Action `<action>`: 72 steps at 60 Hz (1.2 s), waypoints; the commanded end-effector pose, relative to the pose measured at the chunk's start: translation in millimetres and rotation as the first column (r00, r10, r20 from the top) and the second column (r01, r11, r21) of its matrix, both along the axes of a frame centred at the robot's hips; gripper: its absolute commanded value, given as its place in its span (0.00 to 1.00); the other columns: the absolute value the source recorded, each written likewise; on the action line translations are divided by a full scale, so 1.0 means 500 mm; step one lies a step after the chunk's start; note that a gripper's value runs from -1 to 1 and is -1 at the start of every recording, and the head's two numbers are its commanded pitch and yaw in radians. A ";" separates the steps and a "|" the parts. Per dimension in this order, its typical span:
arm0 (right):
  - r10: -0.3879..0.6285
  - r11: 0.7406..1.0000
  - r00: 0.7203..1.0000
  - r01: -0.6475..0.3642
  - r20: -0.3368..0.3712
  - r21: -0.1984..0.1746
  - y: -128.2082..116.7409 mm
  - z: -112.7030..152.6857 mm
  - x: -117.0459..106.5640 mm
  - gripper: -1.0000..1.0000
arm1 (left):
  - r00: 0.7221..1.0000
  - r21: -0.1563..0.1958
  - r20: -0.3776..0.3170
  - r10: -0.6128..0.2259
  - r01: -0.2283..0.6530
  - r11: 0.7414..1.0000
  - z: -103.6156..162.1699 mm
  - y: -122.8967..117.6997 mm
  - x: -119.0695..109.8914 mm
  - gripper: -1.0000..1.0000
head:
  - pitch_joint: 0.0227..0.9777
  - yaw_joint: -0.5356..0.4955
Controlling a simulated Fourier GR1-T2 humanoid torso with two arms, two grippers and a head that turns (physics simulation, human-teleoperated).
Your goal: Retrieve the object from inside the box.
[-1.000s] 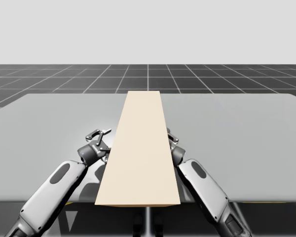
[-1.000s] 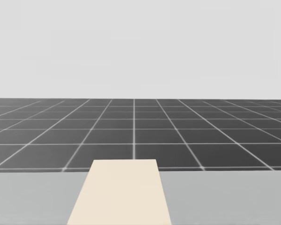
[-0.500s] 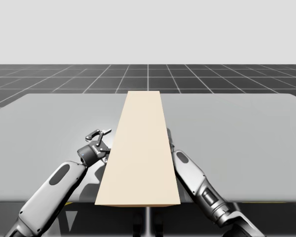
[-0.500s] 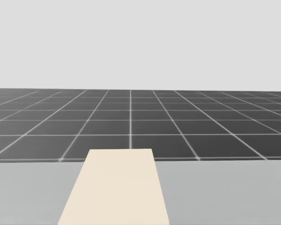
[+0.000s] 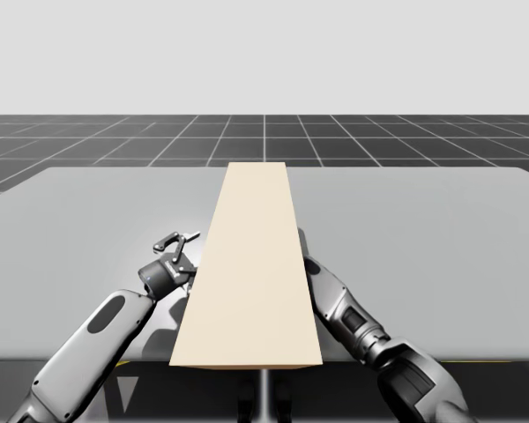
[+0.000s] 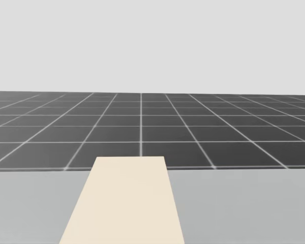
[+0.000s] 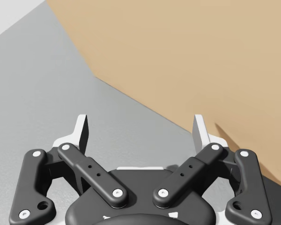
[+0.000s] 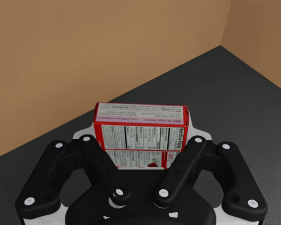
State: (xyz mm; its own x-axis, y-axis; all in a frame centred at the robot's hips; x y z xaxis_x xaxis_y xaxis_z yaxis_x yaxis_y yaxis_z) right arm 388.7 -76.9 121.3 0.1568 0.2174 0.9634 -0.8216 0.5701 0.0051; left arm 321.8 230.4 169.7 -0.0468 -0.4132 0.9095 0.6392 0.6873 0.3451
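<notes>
Right gripper is pinching a small red box. One finger presses on each of its short sides, and the carton stands upright between them with its printed face toward the wrist camera.

Around that hand I see the inside of the big tan box. One tan wall is just ahead of the fingers, a second wall meets it at a corner further along, and a dark bottom lies underneath. I cannot tell whether the red box rests on that bottom or hangs clear of it.

From the high view, the tan box lies down the middle of the table, running from the near edge toward the far edge. My right arm comes in over the near edge and goes in under the tan box's top at its right side.

On the other side, my left gripper has its fingers spread wide with nothing between them. It sits over bare table just beside the tan box's left wall, closer to the near edge than the far one. One finger is very close to that wall, but I cannot tell if it touches.

Past the table's far edge is a dark gridded floor.
</notes>
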 end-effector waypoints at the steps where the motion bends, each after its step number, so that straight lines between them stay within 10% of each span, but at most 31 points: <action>1: -0.098 0.995 0.995 0.097 -0.031 -0.038 -0.011 -0.030 0.010 1.00 | 1.000 0.004 0.006 -0.006 0.006 1.000 0.000 -0.002 0.000 0.00 | 0.25 0.47; 15: -0.113 0.993 0.994 0.113 -0.004 -0.033 -0.036 -0.004 -0.017 1.00 | 1.000 0.000 0.011 -0.004 0.004 1.000 0.002 0.000 0.001 0.00 | 0.25 0.47; 72: -0.241 0.967 0.947 0.216 0.212 0.133 -0.268 0.139 -0.404 1.00 | 0.999 -0.012 0.017 0.039 -0.039 0.999 0.007 0.014 0.010 0.00 | 0.22 0.47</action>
State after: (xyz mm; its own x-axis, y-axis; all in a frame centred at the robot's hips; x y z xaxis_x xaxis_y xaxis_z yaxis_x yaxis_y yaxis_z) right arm 199.7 -185.9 177.3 -0.0012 0.1176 0.9931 -0.7771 0.6249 -0.0750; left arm 325.0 234.7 172.4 -0.0491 -0.4063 0.9124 0.6152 0.7074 0.3481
